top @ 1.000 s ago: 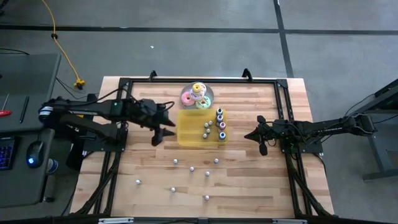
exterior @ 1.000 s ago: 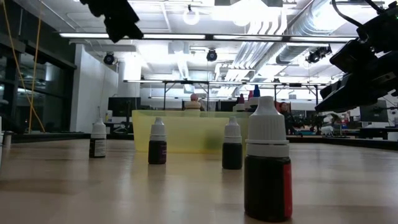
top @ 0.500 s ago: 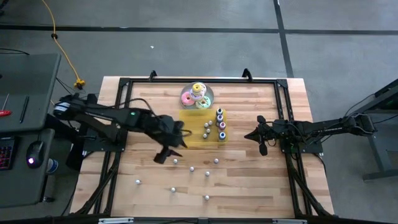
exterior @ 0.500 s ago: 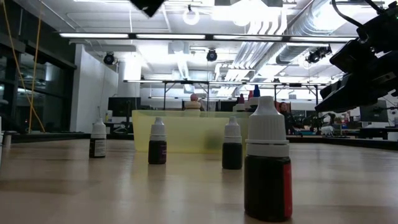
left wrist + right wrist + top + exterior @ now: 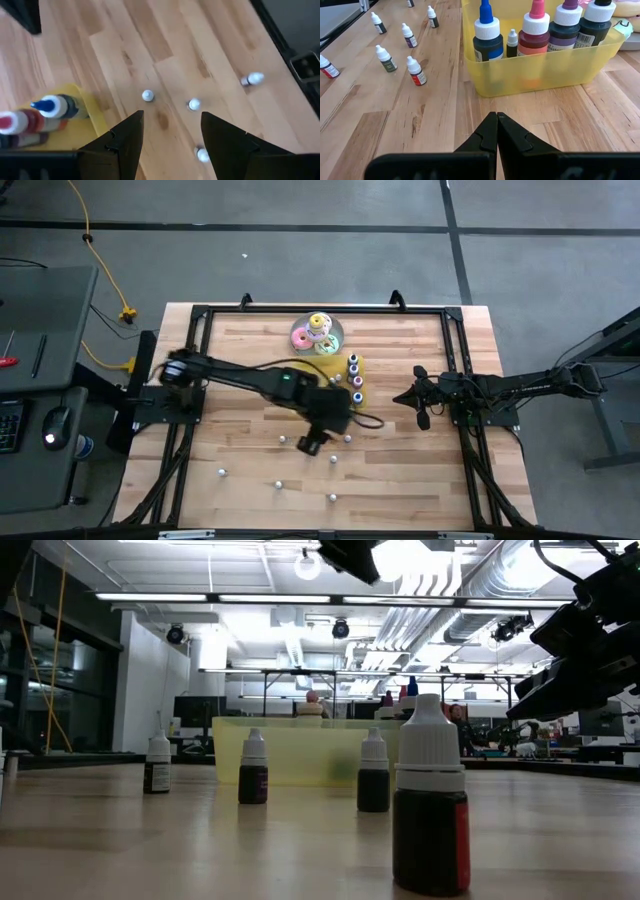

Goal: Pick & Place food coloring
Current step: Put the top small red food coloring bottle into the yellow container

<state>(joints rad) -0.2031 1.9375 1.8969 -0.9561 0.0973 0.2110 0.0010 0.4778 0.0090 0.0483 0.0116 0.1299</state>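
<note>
though bottles (image 5: 416, 71) carry labels, none is legible.

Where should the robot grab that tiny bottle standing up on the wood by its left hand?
By its white cap, from straight above. The tiny bottle stands upright with bare wood around it, and the open left gripper hangs above, pointing down. The right gripper waits beside the yellow tray.

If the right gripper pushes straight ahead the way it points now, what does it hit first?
Most likely the near wall of the yellow tray. The right gripper, fingers shut, points across bare wood at the tray, which holds tall bottles, the blue one nearest its line. Depth is hard to judge; its height may differ.
</note>
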